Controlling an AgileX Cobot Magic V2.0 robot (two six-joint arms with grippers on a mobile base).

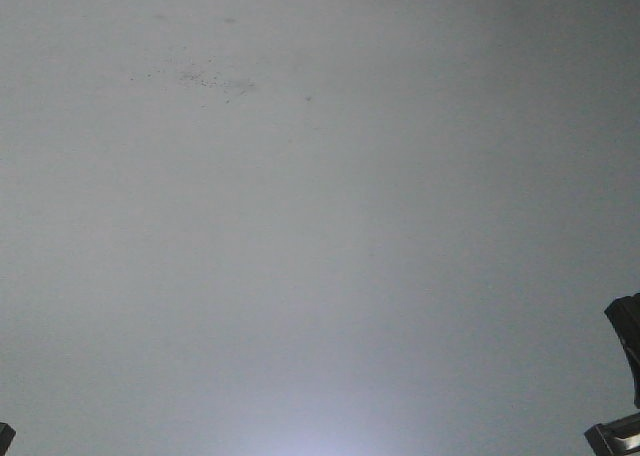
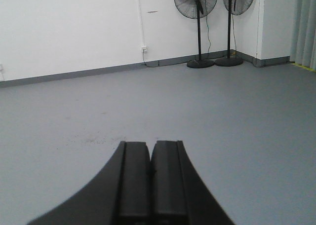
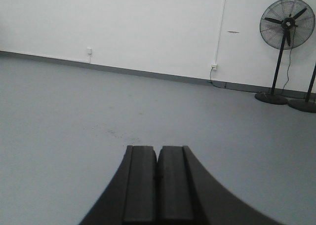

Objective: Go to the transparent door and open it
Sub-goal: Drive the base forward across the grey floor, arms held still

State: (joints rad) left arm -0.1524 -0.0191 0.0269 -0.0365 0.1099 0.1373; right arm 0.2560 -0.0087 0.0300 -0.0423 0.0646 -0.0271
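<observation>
Left gripper (image 2: pixel 150 148) has its two black fingers pressed together, with only a thin seam between them and nothing pinched. Right gripper (image 3: pixel 158 151) is the same: both fingers meet flat and they hold nothing. Both point level over the floor (image 2: pixel 222 111) toward a white wall (image 2: pixel 74 27).

No view shows the door, so I cannot tell where it stands, which way it points, how its long axis runs or how it looks.

The floor is plain grey, with a patch of small dark specks (image 2: pixel 94 137) just ahead of the left gripper. A grey skirting (image 2: pixel 74 74) runs along the foot of the wall. Two black fans (image 2: pixel 196 3) stand side by side on round bases near the corner, and a thin cable (image 2: pixel 140 18) comes down the wall to a socket (image 2: pixel 143 49) beside them. A pale curtain (image 2: pixel 306 27) hangs at the right edge. The right wrist view shows one of the fans far to the right and a small dark mark (image 3: pixel 233 32) on the wall, too small to read.

The front view is almost fully filled by a grey surface with a few specks. A dark part (image 1: pixel 625 376) of the robot shows at its lower right edge.
</observation>
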